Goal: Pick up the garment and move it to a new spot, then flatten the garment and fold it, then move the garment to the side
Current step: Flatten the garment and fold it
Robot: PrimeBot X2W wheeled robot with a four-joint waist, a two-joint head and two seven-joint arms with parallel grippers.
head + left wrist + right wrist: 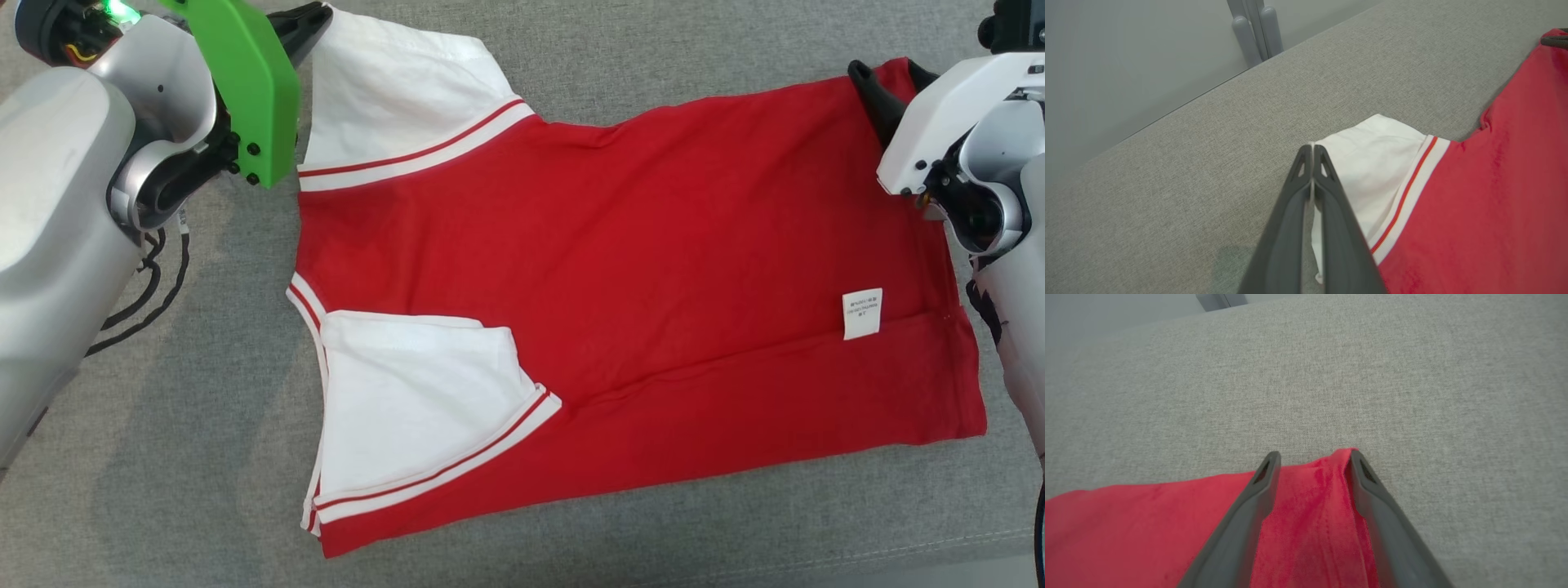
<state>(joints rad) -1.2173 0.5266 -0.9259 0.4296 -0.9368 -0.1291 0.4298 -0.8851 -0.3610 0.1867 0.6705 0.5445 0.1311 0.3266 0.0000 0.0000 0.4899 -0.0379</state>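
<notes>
— Pinching the white sleeve (1372,155), the left tool (1312,149) is clenched; the right tool (1312,457) straddles the hem (1310,490), released.
— The garment (653,245) lies flat between them; other sleeve (408,400) folded in, most folding left.

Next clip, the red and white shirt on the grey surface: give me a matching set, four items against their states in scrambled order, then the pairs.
Items
1. left gripper
2. right gripper
3. label
4. near sleeve

States
a. folded in over the red body
b. shut on the far sleeve
c. small white rectangle with printed text
d. open, astride the hem corner

Pairs: 1-b, 2-d, 3-c, 4-a
</notes>
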